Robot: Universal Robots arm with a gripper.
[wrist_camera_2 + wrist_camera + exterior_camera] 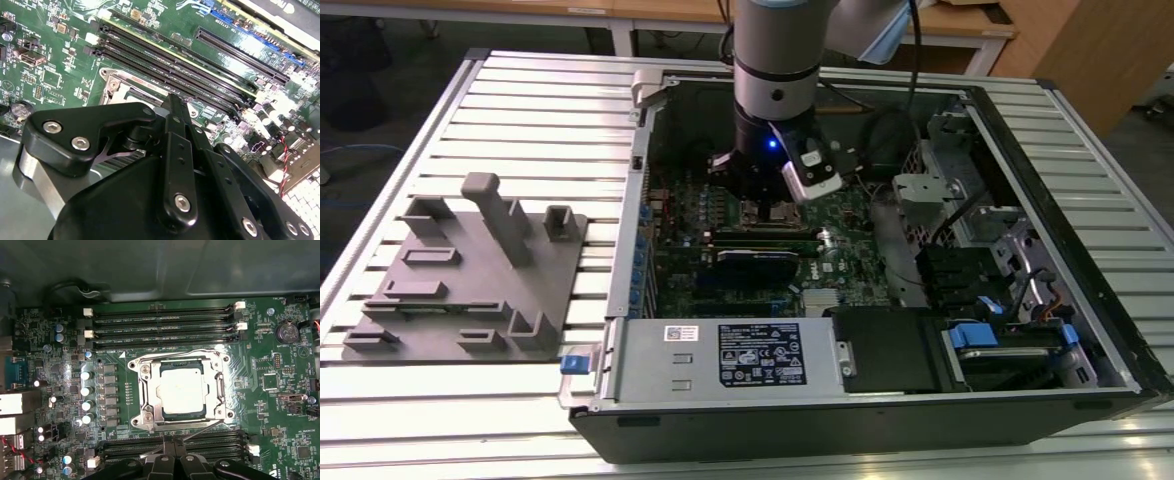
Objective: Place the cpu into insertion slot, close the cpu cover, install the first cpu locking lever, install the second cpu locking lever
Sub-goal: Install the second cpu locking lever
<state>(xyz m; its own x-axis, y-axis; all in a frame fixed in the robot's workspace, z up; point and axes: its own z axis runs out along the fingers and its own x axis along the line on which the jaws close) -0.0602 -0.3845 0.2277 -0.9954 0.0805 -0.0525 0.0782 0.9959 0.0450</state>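
Observation:
In the first wrist view the cpu [181, 390] lies flat in the insertion slot [223, 412] on the green board, its silver top facing up. The cpu cover [145, 392] is down around it as a silver frame. One thin wire lever [175, 351] runs along the slot's side by the memory slots. A second wire lever [200, 429] slants up from the opposite side, right by my gripper [174, 441]. The fingers look shut, with nothing between them. In the exterior view the gripper [767, 203] hangs low inside the computer case over the slot. A corner of the slot [114, 82] shows beyond the fingertips in the second wrist view.
Long black memory slots [162, 325] flank the socket on two sides, and a row of capacitors [86, 397] stands beside it. The open computer case [1014, 150] walls in the board. A grey fixture [467, 270] sits on the slatted table at the exterior view's left.

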